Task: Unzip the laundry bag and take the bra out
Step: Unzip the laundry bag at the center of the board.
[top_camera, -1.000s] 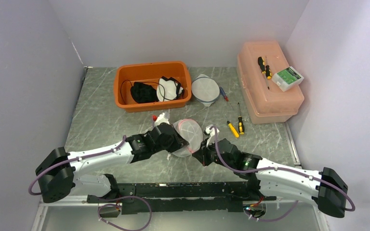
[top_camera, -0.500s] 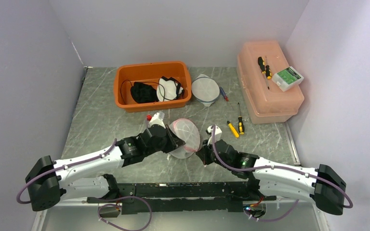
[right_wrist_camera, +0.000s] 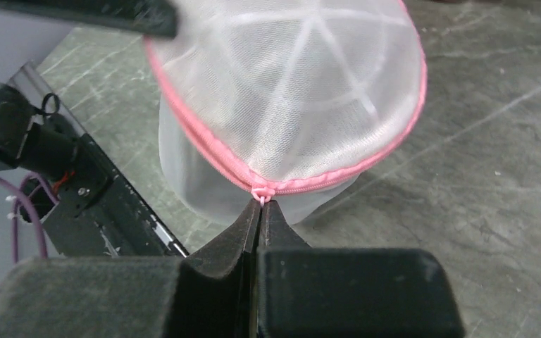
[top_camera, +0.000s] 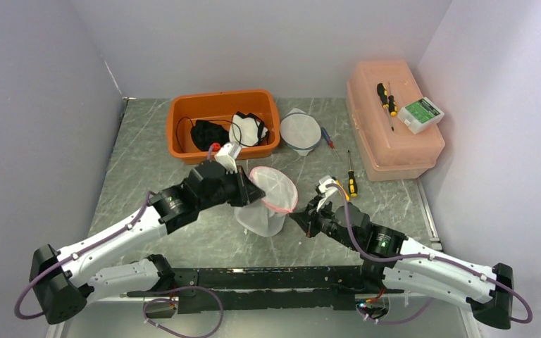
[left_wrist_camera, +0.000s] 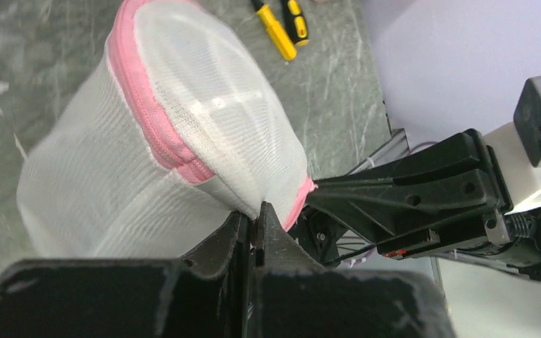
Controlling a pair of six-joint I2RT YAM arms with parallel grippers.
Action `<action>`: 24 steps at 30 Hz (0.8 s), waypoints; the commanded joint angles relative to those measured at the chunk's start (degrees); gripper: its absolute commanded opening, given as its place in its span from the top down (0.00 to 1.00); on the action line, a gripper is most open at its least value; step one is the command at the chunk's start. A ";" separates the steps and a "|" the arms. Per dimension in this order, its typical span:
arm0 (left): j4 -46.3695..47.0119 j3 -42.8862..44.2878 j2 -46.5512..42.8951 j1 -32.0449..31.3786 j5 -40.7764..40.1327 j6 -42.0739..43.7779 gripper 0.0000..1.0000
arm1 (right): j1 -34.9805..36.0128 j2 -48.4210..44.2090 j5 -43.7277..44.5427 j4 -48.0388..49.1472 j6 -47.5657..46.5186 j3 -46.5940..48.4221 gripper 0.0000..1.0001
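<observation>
Left gripper clamps laundry bag mesh; right gripper pinches zipper pull.

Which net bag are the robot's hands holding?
The pink-edged bag in the middle: the left gripper and right gripper pinch it. The blue-edged bag lies untouched beside the orange bin.

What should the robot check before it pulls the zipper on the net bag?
1. Right claw pinching the zipper tab: ok.
2. Left claw shut on the bag to hold it steady: ok.
3. Zipper open wide enough: not ok, it looks shut.
4. Bra inside: cannot tell, the net hides it.
5. Screwdrivers out of the bag's way: ok, they lie apart from it.
</observation>
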 commanded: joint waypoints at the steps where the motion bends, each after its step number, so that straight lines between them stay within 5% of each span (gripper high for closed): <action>1: 3.35 3.07 3.60 5.94 10.26 10.78 0.97 | 1.81 -1.00 -2.99 0.83 -3.25 2.86 1.00; 8: 18.84 -7.11 7.37 9.88 18.05 7.22 0.97 | 6.56 4.36 -1.53 7.54 -0.55 -1.10 1.00; 13: 17.88 -10.38 5.64 10.03 14.72 5.78 0.91 | 9.72 9.52 2.53 11.73 0.81 -2.38 1.00; 14: 15.79 -10.46 4.51 9.99 13.68 4.85 0.83 | 9.78 10.57 3.10 11.88 1.16 -2.38 1.00; 17: 10.41 -11.09 -1.08 9.75 10.45 0.58 0.37 | 9.80 12.78 4.93 12.01 2.57 -2.35 1.00; 20: 5.84 -12.84 -7.23 8.76 8.04 -5.16 0.08 | 9.82 13.61 6.97 12.00 3.72 -2.25 1.00; 24: 3.31 -15.02 -10.43 2.69 2.38 -14.09 0.06 | 9.75 15.25 8.66 11.25 4.37 -1.09 1.00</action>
